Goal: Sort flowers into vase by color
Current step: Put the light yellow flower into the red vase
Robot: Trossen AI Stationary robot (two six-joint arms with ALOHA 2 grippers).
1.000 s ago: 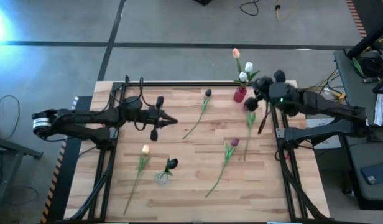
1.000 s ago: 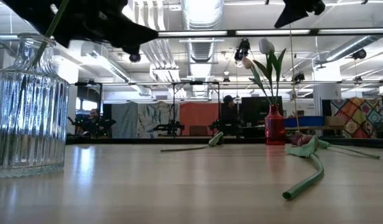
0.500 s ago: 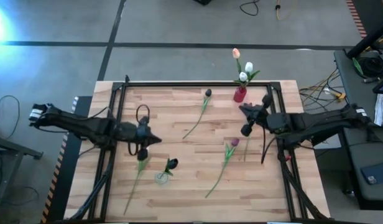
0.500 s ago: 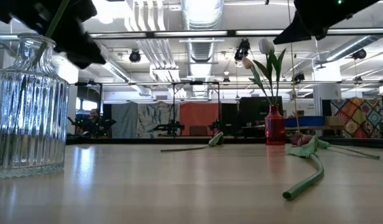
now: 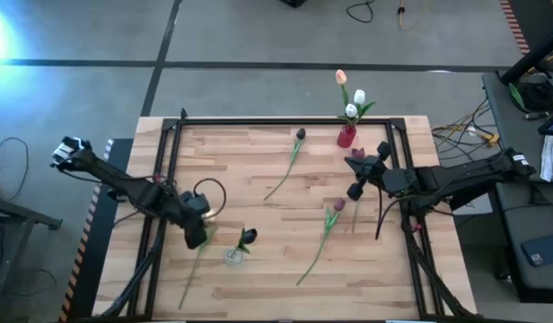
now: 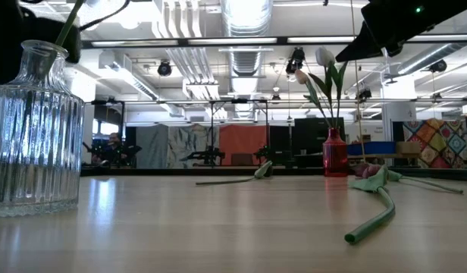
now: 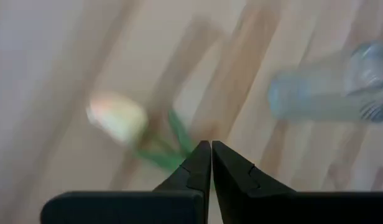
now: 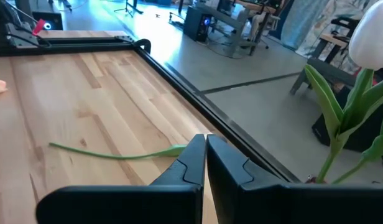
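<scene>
My left gripper (image 5: 198, 240) (image 7: 210, 145) is shut and stands over a peach tulip (image 7: 117, 118) lying near the table's left side; its stem (image 5: 192, 272) runs toward the near edge. Close by stands a clear ribbed glass vase (image 5: 233, 257) (image 6: 32, 129) holding one dark tulip (image 5: 248, 237). A red vase (image 5: 346, 136) (image 6: 333, 153) at the far edge holds white and peach tulips (image 5: 352, 100). My right gripper (image 5: 351, 175) (image 8: 204, 138) is shut, raised above the table just nearer than the red vase. Three dark tulips (image 5: 300, 135) (image 5: 337, 205) (image 5: 357, 154) lie flat on the wood. My left gripper points down from above at the peach tulip's green leaves (image 7: 160, 152) just below the head. The picture is blurred, and I cannot tell whether the shut fingertips touch them.
A black frame rail (image 5: 285, 121) borders the wooden table top. A loop of black cable (image 5: 209, 193) hangs beside the left wrist. A green stem (image 8: 110, 152) lies on the boards ahead of the right gripper. Bare wood shows at the table's middle and near right.
My left gripper has swung from the table's far-left middle toward the near edge and come over the peach tulip, tipping downward. My right gripper has drawn away from the red vase toward the table's middle and near side, then held still. No flower has moved.
</scene>
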